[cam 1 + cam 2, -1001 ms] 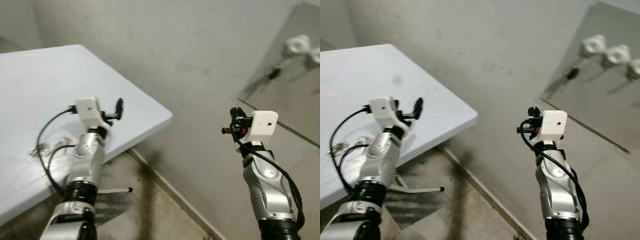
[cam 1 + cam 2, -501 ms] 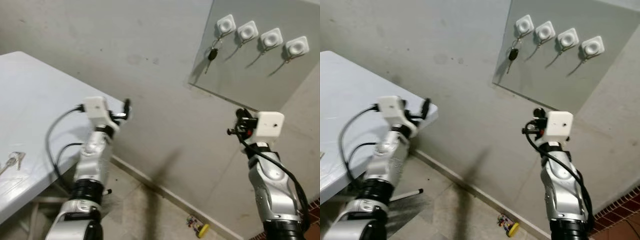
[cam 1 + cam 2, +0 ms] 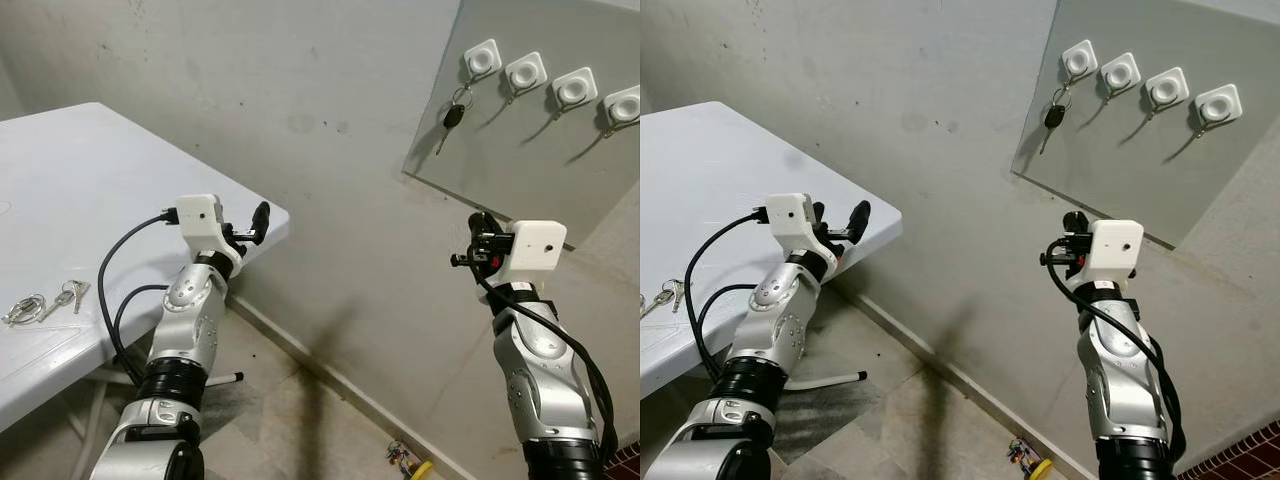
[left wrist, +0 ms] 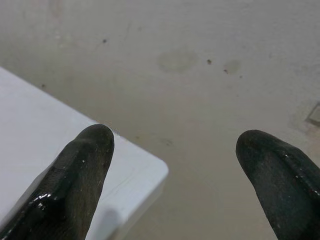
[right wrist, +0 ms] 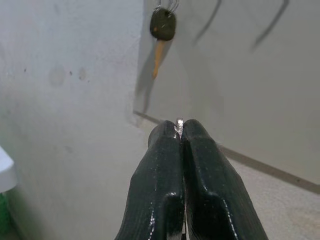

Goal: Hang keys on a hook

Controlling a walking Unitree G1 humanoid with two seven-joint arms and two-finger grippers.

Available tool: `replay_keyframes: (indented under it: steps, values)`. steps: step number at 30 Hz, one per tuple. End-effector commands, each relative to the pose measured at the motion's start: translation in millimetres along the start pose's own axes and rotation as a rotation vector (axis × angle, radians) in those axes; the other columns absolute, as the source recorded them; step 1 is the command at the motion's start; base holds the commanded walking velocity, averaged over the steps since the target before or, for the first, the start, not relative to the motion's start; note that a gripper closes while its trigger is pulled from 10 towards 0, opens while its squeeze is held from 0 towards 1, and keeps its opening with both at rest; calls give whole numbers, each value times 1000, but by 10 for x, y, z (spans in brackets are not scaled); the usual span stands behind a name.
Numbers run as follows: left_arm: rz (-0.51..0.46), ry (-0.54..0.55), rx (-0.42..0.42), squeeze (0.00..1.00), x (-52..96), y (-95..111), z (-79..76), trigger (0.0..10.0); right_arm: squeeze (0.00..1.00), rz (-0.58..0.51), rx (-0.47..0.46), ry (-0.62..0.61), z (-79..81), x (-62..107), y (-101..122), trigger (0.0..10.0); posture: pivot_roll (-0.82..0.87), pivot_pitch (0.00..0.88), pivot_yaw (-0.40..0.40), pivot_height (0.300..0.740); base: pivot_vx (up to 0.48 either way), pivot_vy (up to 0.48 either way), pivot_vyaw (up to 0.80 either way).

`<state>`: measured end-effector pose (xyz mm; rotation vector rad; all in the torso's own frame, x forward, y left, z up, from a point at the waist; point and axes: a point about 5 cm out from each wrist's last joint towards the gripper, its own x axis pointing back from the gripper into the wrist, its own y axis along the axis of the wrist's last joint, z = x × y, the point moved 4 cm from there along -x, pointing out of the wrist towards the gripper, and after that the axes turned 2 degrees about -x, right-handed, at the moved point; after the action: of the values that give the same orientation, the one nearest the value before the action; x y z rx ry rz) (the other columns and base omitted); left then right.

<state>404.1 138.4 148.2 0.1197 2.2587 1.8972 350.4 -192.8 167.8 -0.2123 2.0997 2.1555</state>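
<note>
A bunch of silver keys (image 3: pixel 45 303) lies on the white table (image 3: pixel 90 180) near its front edge, left of my left arm. Several white hooks (image 3: pixel 525 72) sit in a row on a grey wall board (image 3: pixel 540 160). A dark-headed key (image 3: pixel 452 116) hangs from the leftmost hook (image 3: pixel 482 59); it is also the hanging key (image 5: pixel 162 26) in the right wrist view. My left gripper (image 3: pixel 252 226) is open and empty, held short of the table's corner. My right gripper (image 3: pixel 480 226) is shut, raised below the board, with a thin silvery edge (image 5: pixel 179 122) between its tips.
The table corner (image 4: pixel 150 172) lies beyond the left fingers. A table leg foot (image 3: pixel 225 379) rests on the tiled floor. A small yellow object (image 3: pixel 412 464) lies by the foot of the wall. The bare grey wall (image 3: pixel 340 150) runs between table and board.
The camera swung down and right toward the hooks, then a little back left, bringing the keys on the table more fully into view. Both arms moved a little.
</note>
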Motion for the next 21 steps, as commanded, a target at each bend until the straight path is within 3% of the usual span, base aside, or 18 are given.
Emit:
replay_keyframes:
  steps: [1, 7, 13, 16, 21]
  values:
    - [-20, -52, -16, 0, -27, 75, -117, 10000, 0, -38, 8, -8, -27, -15, 105, 10000, -19, 3, -90, 711, 386, 0, 0]
    - [-18, -175, -80, 0, 4, 57, -368, 10000, 0, -42, -4, -6, -11, 1, 102, 10000, -18, 4, -82, 711, 386, 0, 0]
    - [-17, -213, -104, 0, 8, 52, -482, 10000, 0, -44, -8, -4, 7, 5, 101, 10000, -18, 4, -80, 711, 367, 0, 0]
    - [-88, -193, -140, 0, 15, 145, -495, 10000, 0, -45, -8, 2, 21, 15, 98, 10000, -20, 8, -75, 711, 0, 0, 0]
    - [-112, -246, -163, 0, 25, 242, -623, 10000, 0, -49, -20, 33, 57, 38, 94, 10000, -20, 8, -75, 711, 0, 0, 0]
